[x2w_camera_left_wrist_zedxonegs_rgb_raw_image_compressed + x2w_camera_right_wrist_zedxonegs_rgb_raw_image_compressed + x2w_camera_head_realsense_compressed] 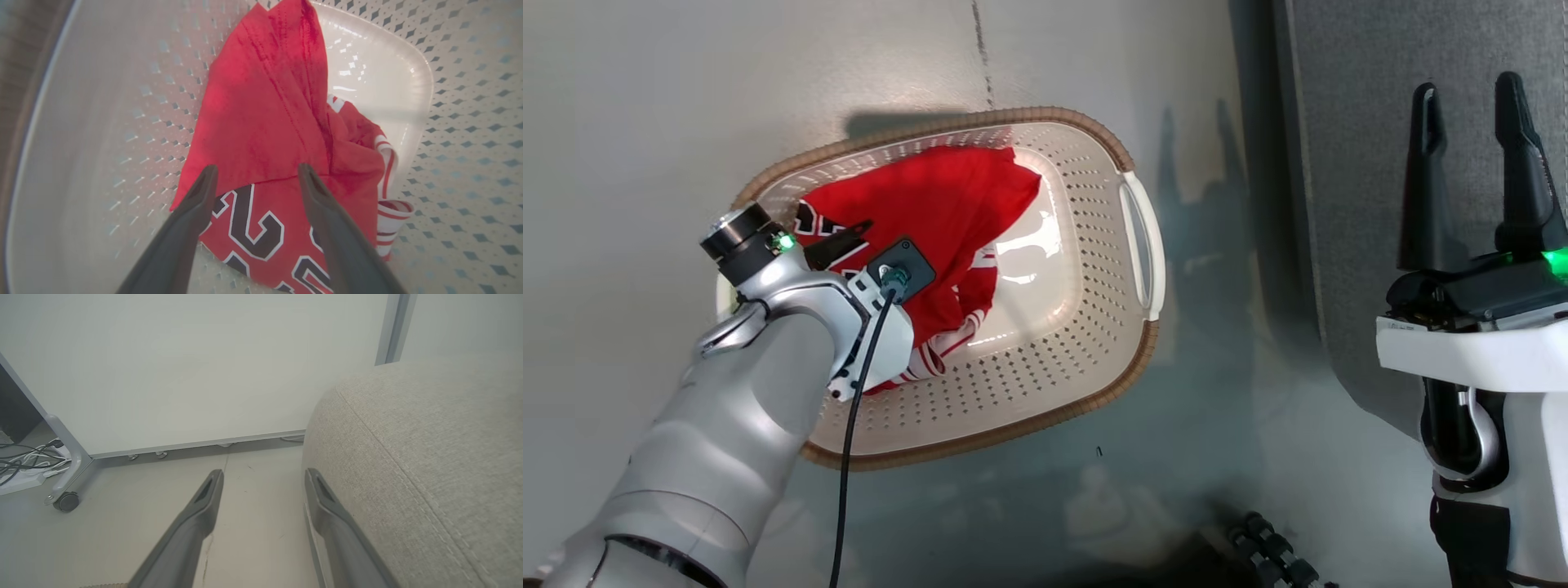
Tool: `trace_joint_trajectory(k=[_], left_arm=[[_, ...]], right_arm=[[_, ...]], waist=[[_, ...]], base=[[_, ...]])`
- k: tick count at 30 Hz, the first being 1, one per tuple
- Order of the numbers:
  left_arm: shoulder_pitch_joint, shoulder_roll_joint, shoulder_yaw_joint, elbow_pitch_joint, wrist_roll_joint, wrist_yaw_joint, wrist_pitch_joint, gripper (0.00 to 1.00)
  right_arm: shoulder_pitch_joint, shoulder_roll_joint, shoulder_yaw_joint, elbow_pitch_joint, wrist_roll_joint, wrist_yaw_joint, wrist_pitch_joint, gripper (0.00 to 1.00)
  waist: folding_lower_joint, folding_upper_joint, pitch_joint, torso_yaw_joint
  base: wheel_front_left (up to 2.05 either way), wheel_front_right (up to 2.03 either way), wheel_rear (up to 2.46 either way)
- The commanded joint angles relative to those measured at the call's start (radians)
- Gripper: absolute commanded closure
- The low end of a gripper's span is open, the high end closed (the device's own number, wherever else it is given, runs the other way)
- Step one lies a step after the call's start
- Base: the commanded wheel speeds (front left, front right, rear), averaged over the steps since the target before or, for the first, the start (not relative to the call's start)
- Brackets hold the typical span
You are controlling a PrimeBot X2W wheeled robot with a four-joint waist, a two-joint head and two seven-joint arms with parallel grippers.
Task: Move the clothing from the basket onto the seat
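Note:
The cream basket (1094,204) with a brown rim stands on the floor in the middle of the head view. Red clothing (947,204) lies bunched in its left half. My left gripper (862,233) reaches down into the basket over it. In the left wrist view my left gripper (257,169) is open, its fingers straddling the clothing (265,102) just above the black-and-white lettering (253,228); striped edging (388,212) shows at the right. My right gripper (1466,86) stands open and empty beside the grey seat (1356,122). It is seen beside the seat (429,437) as my right gripper (264,473).
The right half of the basket floor (380,65) is bare, with a white handle (1143,245) on that side. A pale panel (204,375) on a wheeled frame (65,501) stands beyond the seat, with cables (20,461) at its left. Grey floor (645,122) surrounds the basket.

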State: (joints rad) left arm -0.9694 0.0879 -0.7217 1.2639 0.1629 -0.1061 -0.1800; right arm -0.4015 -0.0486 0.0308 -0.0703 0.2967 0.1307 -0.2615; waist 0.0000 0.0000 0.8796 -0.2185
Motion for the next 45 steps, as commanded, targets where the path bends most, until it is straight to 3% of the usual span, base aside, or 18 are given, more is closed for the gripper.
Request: trace_joint_trajectory(k=[1, 10, 18, 23, 32, 45], left_arm=[[-0.025, 0.016, -0.018, 0.011, 0.016, -0.01, 0.041, 0.0], [-0.048, 0.018, -0.126, 0.023, 0.046, -0.025, 0.21, 0.0], [-0.038, 0.031, -0.218, 0.024, -0.003, -0.024, 0.386, 0.0], [-0.025, 0.057, -0.291, 0.025, -0.062, -0.024, 0.489, 0.0], [-0.071, 0.077, -0.343, 0.024, -0.134, -0.024, 0.586, 0.0], [-0.082, 0.126, -0.366, 0.026, -0.148, -0.014, 0.691, 0.0]], right_arm=[[-0.011, -0.004, 0.002, -0.004, 0.014, 0.0, -0.005, 0.0], [-0.017, -0.004, 0.035, -0.009, 0.051, 0.0, -0.005, 0.0], [-0.013, -0.004, 0.06, -0.045, 0.105, 0.0, -0.005, 0.0], [-0.003, -0.003, 0.06, -0.049, 0.275, 0.0, -0.005, 0.0], [0.009, -0.004, 0.091, -0.102, 0.331, 0.0, -0.005, 0.0], [0.033, -0.004, 0.097, -0.132, 0.327, 0.0, -0.005, 0.0]], waist=[[0.0, 0.0, 0.023, -0.025], [0.0, 0.0, 0.049, -0.071], [0.0, 0.0, 0.068, -0.112], [0.0, 0.0, 0.072, -0.138], [0.0, 0.0, 0.087, -0.181], [0.0, 0.0, 0.11, -0.191]], base=[[0.0, 0.0, 0.0], [0.0, 0.0, 0.0], [0.0, 0.0, 0.0], [0.0, 0.0, 0.0], [0.0, 0.0, 0.0], [0.0, 0.0, 0.0]])
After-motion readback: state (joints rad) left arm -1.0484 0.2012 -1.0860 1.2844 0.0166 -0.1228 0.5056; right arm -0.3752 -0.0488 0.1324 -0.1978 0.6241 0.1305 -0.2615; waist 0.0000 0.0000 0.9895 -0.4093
